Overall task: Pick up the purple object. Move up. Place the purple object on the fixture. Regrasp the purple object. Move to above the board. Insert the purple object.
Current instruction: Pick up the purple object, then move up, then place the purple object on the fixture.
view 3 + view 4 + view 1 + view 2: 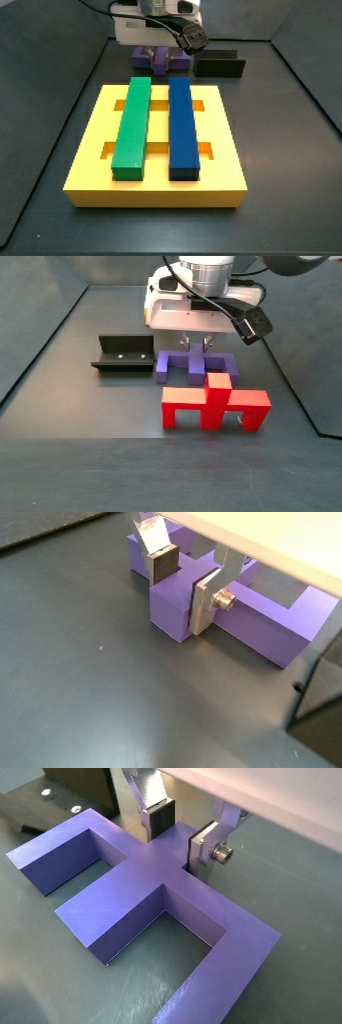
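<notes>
Straddling purple object (pixel 147 878): hand (pixel 181 833).

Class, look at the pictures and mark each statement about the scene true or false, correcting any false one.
1. The end effector straddles the post of the purple object. True.
2. The purple object rests on the fixture. False: it lies on the floor beside it.
3. A green bar and a blue bar lie on the board. True.
4. The red piece is inside the fixture. False: it stands on the floor, apart.
</notes>
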